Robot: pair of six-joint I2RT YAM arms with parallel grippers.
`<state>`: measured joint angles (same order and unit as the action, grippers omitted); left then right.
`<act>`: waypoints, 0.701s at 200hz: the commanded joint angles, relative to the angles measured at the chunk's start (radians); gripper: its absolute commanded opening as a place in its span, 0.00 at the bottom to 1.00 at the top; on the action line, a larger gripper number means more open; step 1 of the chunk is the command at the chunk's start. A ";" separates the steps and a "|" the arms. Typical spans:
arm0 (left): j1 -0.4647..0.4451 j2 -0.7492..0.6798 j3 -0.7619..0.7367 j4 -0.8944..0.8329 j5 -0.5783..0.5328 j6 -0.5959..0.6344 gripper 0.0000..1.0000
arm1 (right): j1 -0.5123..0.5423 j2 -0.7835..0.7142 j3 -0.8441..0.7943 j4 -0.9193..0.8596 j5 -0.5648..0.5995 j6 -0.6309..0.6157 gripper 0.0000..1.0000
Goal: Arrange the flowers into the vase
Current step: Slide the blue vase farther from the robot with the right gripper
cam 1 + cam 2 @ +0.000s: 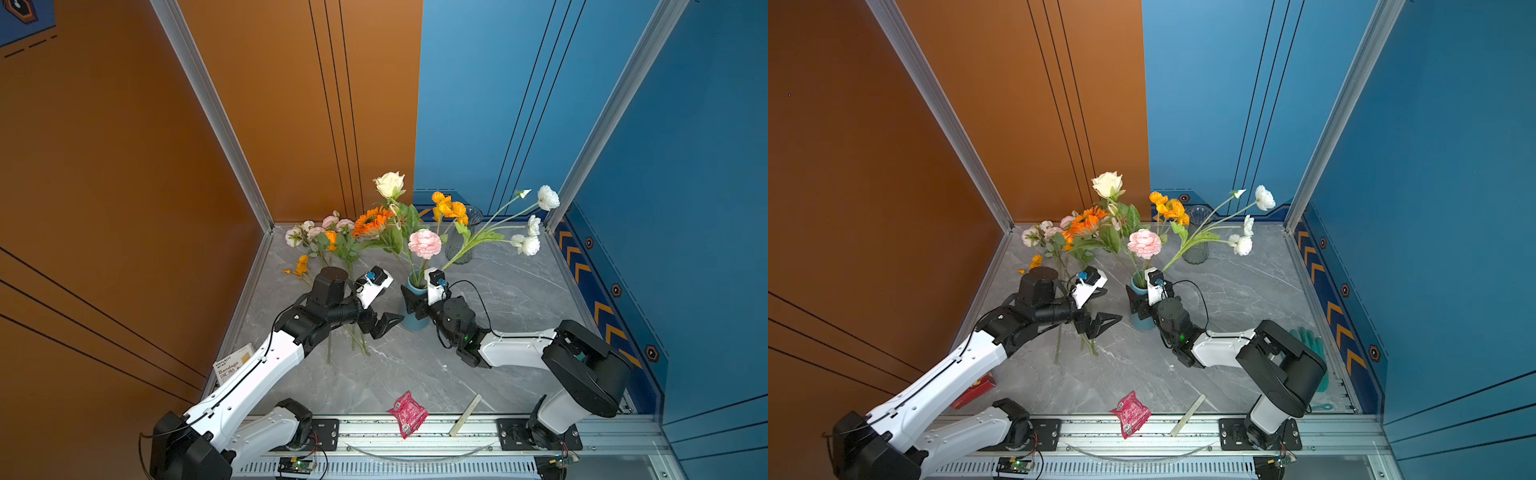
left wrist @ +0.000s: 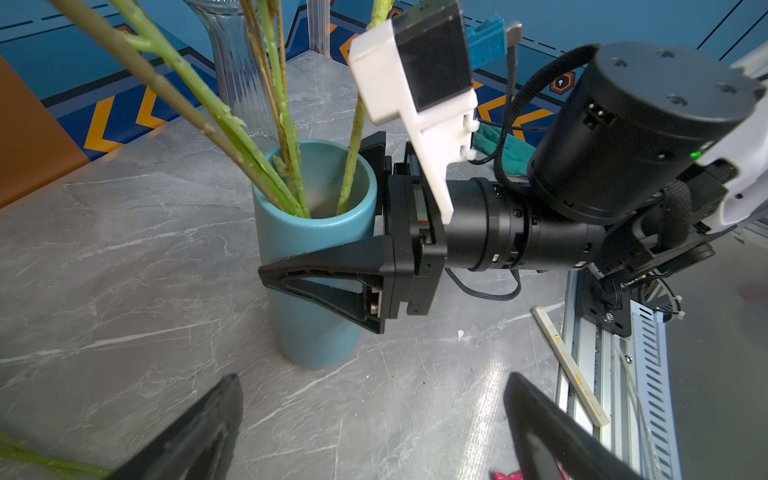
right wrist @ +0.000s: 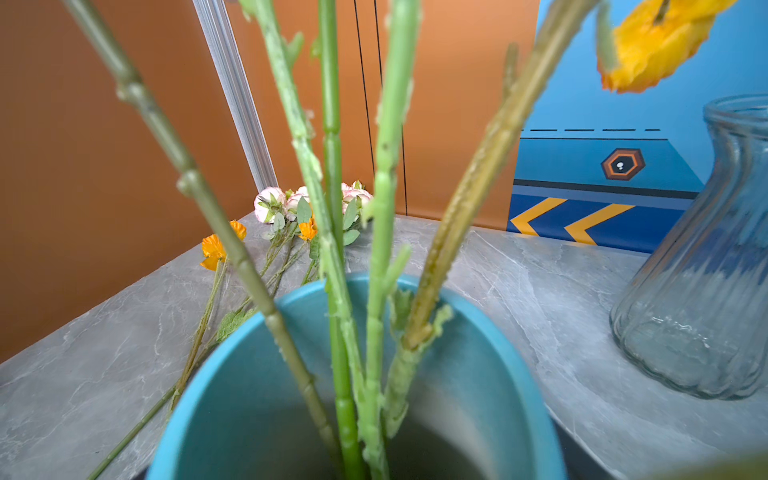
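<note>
Flowers point(image 1: 424, 243) stand in your blue vase point(image 2: 307, 316); loose flowers point(image 1: 332, 241) lie on the table point(image 1: 511, 316) behind your left gripper point(image 1: 388, 326), jaws wide apart, empty. Right gripper point(image 1: 411, 301) straddles the vase; you cannot tell whether it clamps.

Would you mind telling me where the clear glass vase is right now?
In both top views the clear glass vase stands at the back of the table by the blue wall, behind and to the right of the blue vase.

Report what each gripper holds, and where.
Left gripper holds nothing. Right gripper straddles the blue vase below its rim; a firm grip cannot be confirmed.
</note>
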<state>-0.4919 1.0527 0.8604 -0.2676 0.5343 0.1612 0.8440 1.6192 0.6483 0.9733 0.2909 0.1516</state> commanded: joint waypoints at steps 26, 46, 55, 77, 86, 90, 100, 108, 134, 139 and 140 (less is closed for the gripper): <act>-0.003 -0.016 0.023 -0.019 0.011 0.015 0.98 | -0.015 0.031 0.150 -0.008 -0.026 -0.084 0.55; -0.003 -0.017 0.022 -0.019 0.010 0.017 0.98 | -0.046 0.041 0.222 -0.039 -0.056 -0.098 0.53; -0.002 -0.016 0.022 -0.019 0.009 0.017 0.98 | -0.067 0.043 0.249 -0.052 -0.075 -0.088 0.53; 0.002 -0.013 0.023 -0.018 0.013 0.017 0.98 | -0.114 0.036 0.313 -0.109 -0.110 -0.079 0.51; 0.004 -0.010 0.025 -0.018 0.017 0.015 0.98 | -0.132 0.034 0.336 -0.129 -0.126 -0.078 0.51; 0.004 -0.010 0.026 -0.019 0.019 0.015 0.98 | -0.135 0.036 0.345 -0.133 -0.133 -0.077 0.51; 0.008 -0.010 0.027 -0.018 0.022 0.015 0.98 | -0.174 0.035 0.366 -0.148 -0.140 -0.073 0.51; 0.009 -0.009 0.027 -0.019 0.022 0.015 0.98 | -0.193 0.026 0.379 -0.167 -0.147 -0.066 0.50; 0.014 -0.007 0.026 -0.017 0.021 0.015 0.98 | -0.265 -0.054 0.399 -0.273 -0.152 -0.053 0.49; 0.015 -0.006 0.026 -0.015 0.025 0.015 0.98 | -0.280 -0.077 0.394 -0.285 -0.150 -0.053 0.49; 0.015 -0.005 0.026 -0.016 0.025 0.015 0.98 | -0.285 -0.081 0.391 -0.287 -0.150 -0.053 0.49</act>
<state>-0.4889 1.0523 0.8604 -0.2676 0.5346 0.1612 0.6205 1.6917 0.9745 0.6373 0.1497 0.0864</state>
